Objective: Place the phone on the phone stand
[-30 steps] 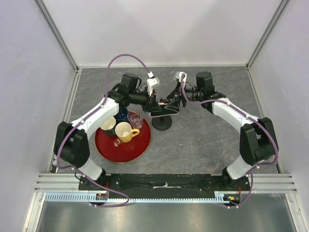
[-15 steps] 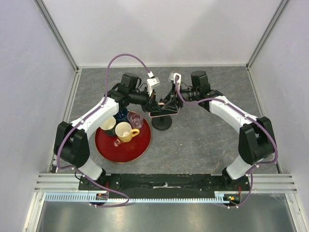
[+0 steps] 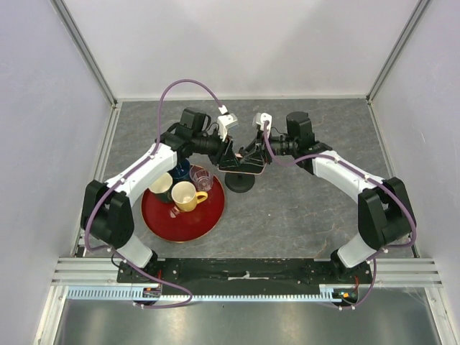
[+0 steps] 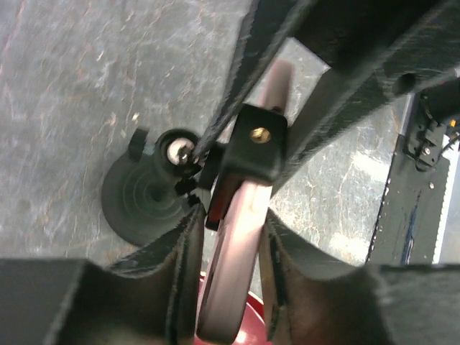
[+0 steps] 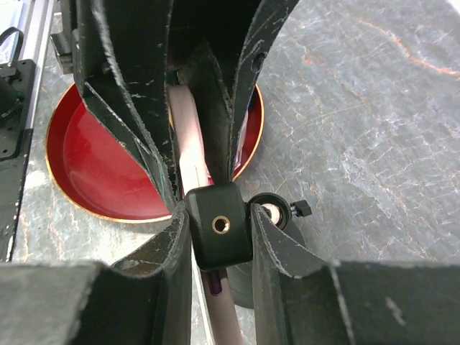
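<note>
The phone, pink-rimmed, hangs level above the black phone stand's disc base, between the two grippers. In the left wrist view its pink edge runs between my left gripper's fingers, which stand slightly apart from it, with a thin gap on the left side. The stand's black clamp head sits on the phone's rim. My right gripper is shut on that clamp head from the opposite side, with the phone running beyond it. In the top view, left gripper and right gripper face each other.
A red round tray lies left of the stand, holding a yellow mug, a dark mug, a blue mug and a clear glass. White walls and metal rails bound the grey table.
The right gripper's jaws have closed in from wide open onto the clamp head. The left gripper's jaws have eased slightly off the phone. The phone and both arms have barely shifted.
</note>
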